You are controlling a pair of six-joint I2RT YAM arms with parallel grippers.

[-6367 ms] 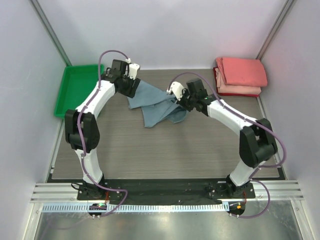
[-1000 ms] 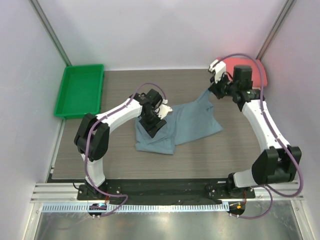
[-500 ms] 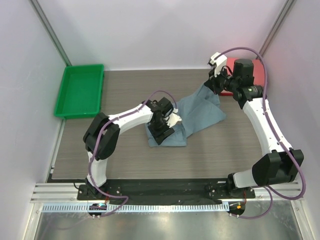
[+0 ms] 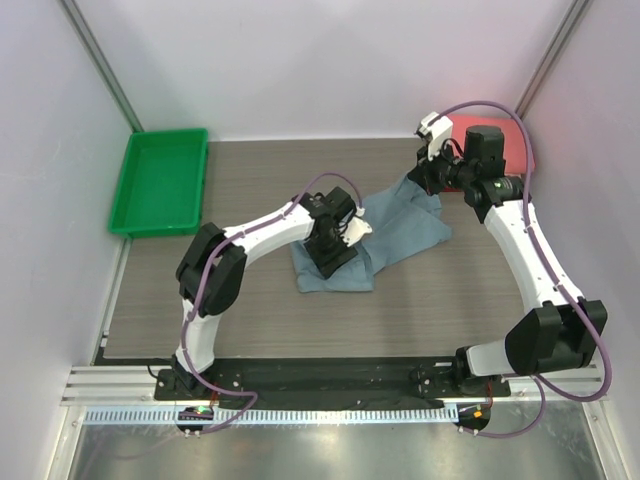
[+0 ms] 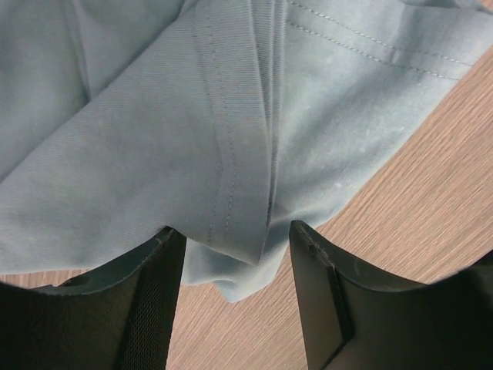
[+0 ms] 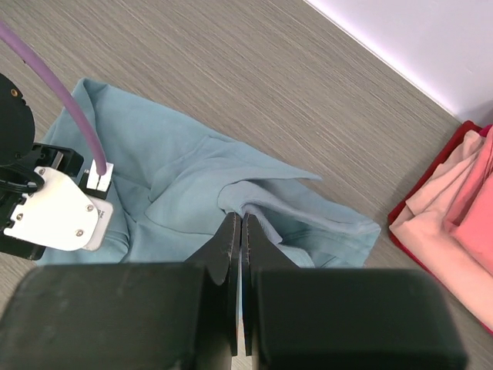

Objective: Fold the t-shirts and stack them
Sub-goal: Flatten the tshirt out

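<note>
A green plastic tray (image 4: pixel 160 185) is seen empty at the far left of the grey wood-grain table (image 4: pixel 240 310). Well to the right of the tray, the left gripper (image 5: pixel 235 237) is lowered onto the dusty blue-grey cloth t-shirt (image 4: pixel 400 235). Its fingers are spread, and a stitched hem is straddled but not squeezed, probably so that this edge can be pinned or taken. The shirt rests with one end lifted off the table right of the tray, partly doubled over and creased, not yet a neat rectangle. Farther right, the right gripper (image 6: pixel 239 220) is clenched on a raised pinch of the shirt, apparently so that a flap can be drawn across. Farthest from the tray, the folded coral-pink t-shirts (image 6: pixel 454 223) are stacked.
</note>
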